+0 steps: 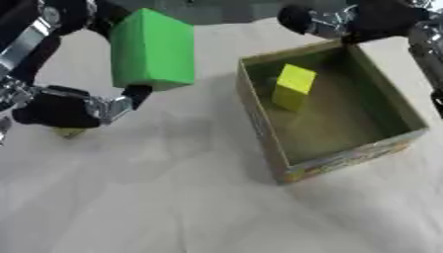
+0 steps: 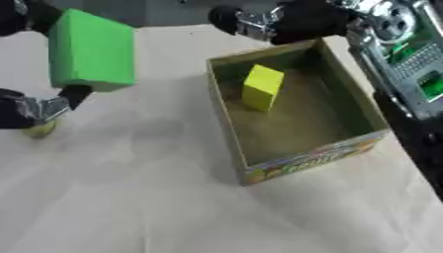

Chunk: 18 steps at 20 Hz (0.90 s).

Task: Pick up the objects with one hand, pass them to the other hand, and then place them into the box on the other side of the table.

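The left hand [image 1: 73,106] is on the left side, with its fingers curled around a big green block [image 1: 153,48] and holding it up above the desk [image 1: 173,197]. A small yellowish thing [image 1: 69,132] peeks out under that hand. To the right sits an open box [image 1: 346,158] on the desk, with a yellow block [image 1: 292,86] standing inside it. The right hand [image 1: 346,22] is up behind the box, fingers wide open, holding nothing.

Both head eyes look steeply down, close on the bench [image 1: 173,197], sharing the box [image 2: 294,163]; the right eye sits slightly rightward.
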Tool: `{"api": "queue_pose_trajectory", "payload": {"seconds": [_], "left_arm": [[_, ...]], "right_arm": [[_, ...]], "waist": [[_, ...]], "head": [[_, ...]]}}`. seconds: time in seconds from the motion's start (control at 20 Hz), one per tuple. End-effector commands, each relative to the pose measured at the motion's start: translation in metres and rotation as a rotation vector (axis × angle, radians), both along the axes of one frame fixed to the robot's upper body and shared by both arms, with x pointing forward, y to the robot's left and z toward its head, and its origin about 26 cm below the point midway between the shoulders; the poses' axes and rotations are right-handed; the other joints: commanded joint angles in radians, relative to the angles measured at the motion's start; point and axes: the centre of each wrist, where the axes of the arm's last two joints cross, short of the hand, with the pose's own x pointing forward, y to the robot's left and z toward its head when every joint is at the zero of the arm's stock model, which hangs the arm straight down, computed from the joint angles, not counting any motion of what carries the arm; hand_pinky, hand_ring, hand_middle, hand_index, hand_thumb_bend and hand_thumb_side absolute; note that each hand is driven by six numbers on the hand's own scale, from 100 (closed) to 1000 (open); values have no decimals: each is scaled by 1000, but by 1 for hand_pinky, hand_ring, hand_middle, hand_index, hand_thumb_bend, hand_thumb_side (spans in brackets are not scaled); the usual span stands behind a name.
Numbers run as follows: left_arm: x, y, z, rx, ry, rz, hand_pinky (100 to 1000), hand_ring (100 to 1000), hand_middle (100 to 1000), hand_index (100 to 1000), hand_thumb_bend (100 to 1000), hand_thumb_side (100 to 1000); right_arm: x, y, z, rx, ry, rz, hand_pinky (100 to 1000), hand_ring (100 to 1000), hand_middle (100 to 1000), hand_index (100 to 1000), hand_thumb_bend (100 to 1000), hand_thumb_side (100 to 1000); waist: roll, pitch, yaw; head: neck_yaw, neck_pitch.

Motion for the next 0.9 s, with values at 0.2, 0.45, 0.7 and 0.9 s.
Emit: {"api": "queue_pose_trajectory", "payload": {"seconds": [0.2,0.45,0.7,0.9], "left_arm": [[4,-4,3,-3,-10,11,720,562,469,565,100,109],[8,-8,-1,-16,21,27,719,559,466,563,100,121],[11,-13,-4,-32,48,56,718,555,463,566,100,130],[12,-16,-6,-30,56,64,717,556,463,566,100,129]], "right_arm": [[-7,12,11,-48,-76,27,959,817,826,866,462,462],[-8,23,12,-75,-126,36,974,823,825,862,483,440],[-8,33,9,-121,-166,30,1000,838,834,867,493,447],[-7,38,8,-182,-189,36,1000,857,843,871,504,454]], "waist": [[-2,-47,0],[-2,-49,0],[-2,-51,1],[-2,-53,0]], "head": [[0,7],[-1,10],[-2,13],[-3,15]]}}
